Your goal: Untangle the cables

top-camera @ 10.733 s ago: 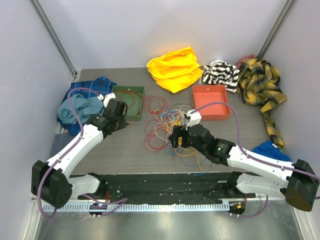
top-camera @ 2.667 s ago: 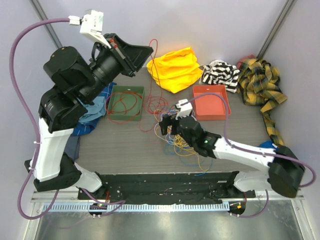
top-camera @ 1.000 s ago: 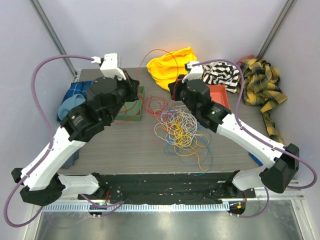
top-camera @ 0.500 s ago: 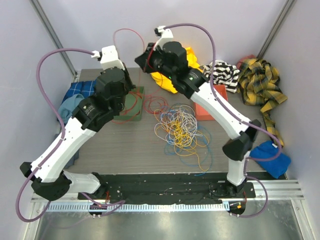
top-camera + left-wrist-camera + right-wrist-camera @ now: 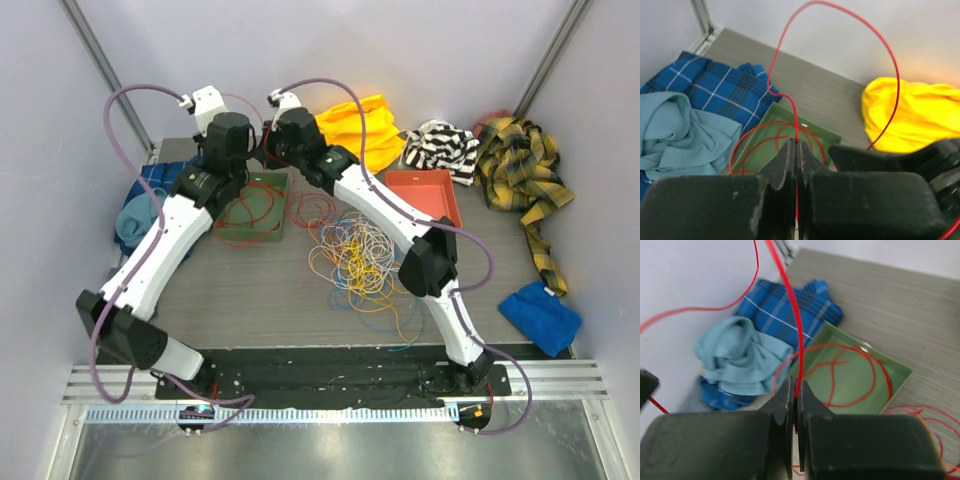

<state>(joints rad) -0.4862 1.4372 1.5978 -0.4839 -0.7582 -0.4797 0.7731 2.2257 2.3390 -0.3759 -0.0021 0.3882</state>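
Note:
A tangle of thin cables (image 5: 358, 255) in yellow, red, white, orange and blue lies mid-table. One red cable (image 5: 896, 75) runs in a high arc between both grippers, and its loops lie in the green tray (image 5: 272, 180). My left gripper (image 5: 238, 165) hangs over that tray, shut on the red cable (image 5: 250, 200); the wrist view shows the strand pinched between its tips (image 5: 796, 142). My right gripper (image 5: 270, 152) has reached across and sits close beside the left one, also shut on the red cable (image 5: 790, 305) at its tips (image 5: 796, 385), above the tray (image 5: 900, 371).
A red-orange tray (image 5: 425, 195) stands right of the tangle. Cloths ring the back and sides: yellow (image 5: 355, 130), black-and-white striped (image 5: 440, 145), yellow plaid (image 5: 520, 170), blue (image 5: 540, 315), and blue plaid with teal (image 5: 140, 215) beside the green tray.
The right arm swung up and left from above the cable tangle to beside the left gripper. The left gripper also rose above the green tray, and the red cable's arc came up with them.

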